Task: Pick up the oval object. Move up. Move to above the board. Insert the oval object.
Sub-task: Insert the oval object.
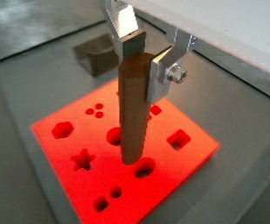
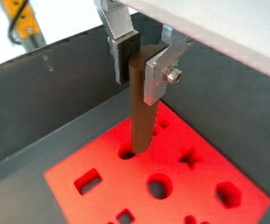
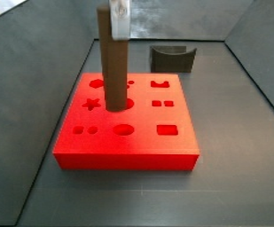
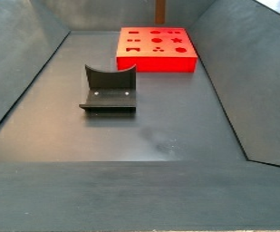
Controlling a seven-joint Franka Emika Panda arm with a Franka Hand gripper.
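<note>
Both wrist views show the gripper [image 1: 145, 54] clamped on the top of the oval object [image 1: 132, 114], which stands upright, lower end above the holes in the board [image 1: 67, 150]; any tilt or offset could jam it on the rim. In a side view the oval object [image 3: 111, 62] hangs vertically above the board, the holder [image 3: 172, 58] well behind.

Dark grey floor [image 4: 167, 136] bearing the red board [image 4: 156, 50] and, apart, the notched holder [image 4: 110, 89].
</note>
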